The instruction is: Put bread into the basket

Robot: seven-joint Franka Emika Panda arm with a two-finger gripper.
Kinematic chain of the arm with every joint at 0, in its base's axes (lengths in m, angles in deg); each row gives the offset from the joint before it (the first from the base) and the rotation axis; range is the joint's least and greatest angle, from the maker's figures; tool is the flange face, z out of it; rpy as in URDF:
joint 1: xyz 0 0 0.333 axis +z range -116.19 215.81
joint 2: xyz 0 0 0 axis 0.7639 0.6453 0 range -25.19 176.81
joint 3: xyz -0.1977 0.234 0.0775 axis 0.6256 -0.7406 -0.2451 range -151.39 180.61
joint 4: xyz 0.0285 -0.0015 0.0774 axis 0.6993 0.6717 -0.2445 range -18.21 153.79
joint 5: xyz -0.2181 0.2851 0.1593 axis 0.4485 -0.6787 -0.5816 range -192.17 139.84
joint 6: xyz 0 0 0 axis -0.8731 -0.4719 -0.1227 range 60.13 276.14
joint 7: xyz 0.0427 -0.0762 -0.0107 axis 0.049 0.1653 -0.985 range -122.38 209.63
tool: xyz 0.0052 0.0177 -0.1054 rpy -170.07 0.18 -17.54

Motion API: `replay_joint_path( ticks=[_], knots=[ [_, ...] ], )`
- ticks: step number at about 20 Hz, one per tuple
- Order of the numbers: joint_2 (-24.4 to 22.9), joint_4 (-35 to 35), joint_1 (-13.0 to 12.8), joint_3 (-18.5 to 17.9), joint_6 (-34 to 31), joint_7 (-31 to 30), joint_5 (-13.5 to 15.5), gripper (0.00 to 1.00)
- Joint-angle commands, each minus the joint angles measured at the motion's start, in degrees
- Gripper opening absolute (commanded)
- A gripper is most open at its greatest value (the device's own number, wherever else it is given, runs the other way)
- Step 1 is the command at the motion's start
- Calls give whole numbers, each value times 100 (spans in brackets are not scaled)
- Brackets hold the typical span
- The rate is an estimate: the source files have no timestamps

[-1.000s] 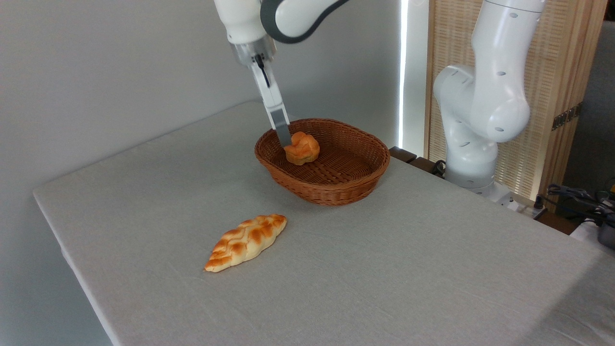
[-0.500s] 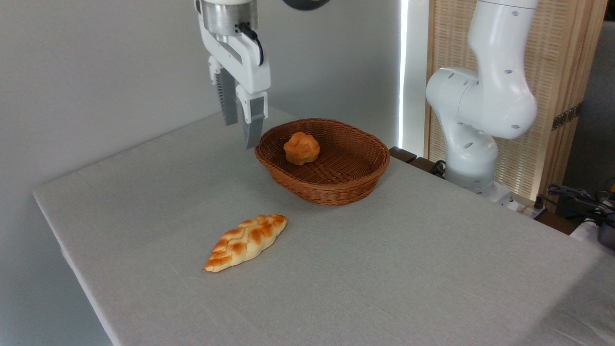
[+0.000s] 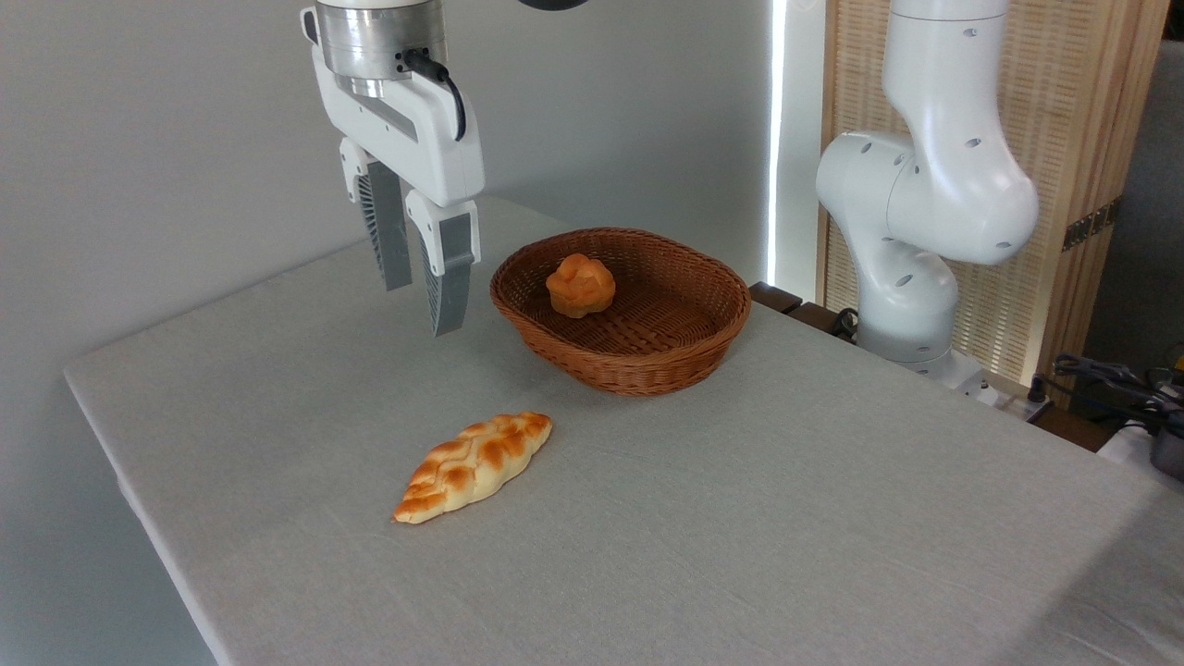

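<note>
Bread point(image 3: 580, 285) lies inside basket point(image 3: 647, 365) near tabletop's far edge; gripper point(image 3: 424, 301), fully open and empty, need only retreat.

A plain pale grey wall point(image 3: 185, 139) fills the left and back of the room, evenly lit. The bench point(image 3: 740, 536) runs diagonally through the view, covered by a light grey woven cloth with faint creases. Right of the wall, a narrow vertical strip of bright light point(image 3: 777, 139) shows. Beside it stands a screen of pale woven reed in a light wooden frame point(image 3: 1082, 139), with small dark hinges. Dark cables point(image 3: 1110, 375) lie at the lower right edge.
</note>
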Motion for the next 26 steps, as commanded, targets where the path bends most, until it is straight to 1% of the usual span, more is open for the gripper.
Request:
replay_joint_path(
  ticks=[1, 2, 3, 4, 6, 10, 16, 18, 19, 20, 22, 26],
  knots=[
    [168, -499, -140, -291, -457, -67, -11, 100],
    [212, -552, -402, -431, -606, -59, -62, 100],
    [239, -561, -665, -641, -599, -85, -72, 100],
    [309, -570, -746, -774, -599, -68, -89, 100],
    [371, -596, -764, -863, -590, -6, -72, 100],
    [432, -623, -765, -802, -608, -76, -107, 100],
    [415, -658, -765, -863, -634, -94, -133, 100],
    [432, -702, -765, -819, -643, -137, -431, 100],
    [450, -711, -765, -776, -643, -242, -641, 100],
    [450, -711, -765, -758, -643, -443, -721, 100],
    [450, -719, -765, -740, -643, -777, -731, 100],
    [450, -711, -765, -740, -643, -806, -740, 100]
  ],
)
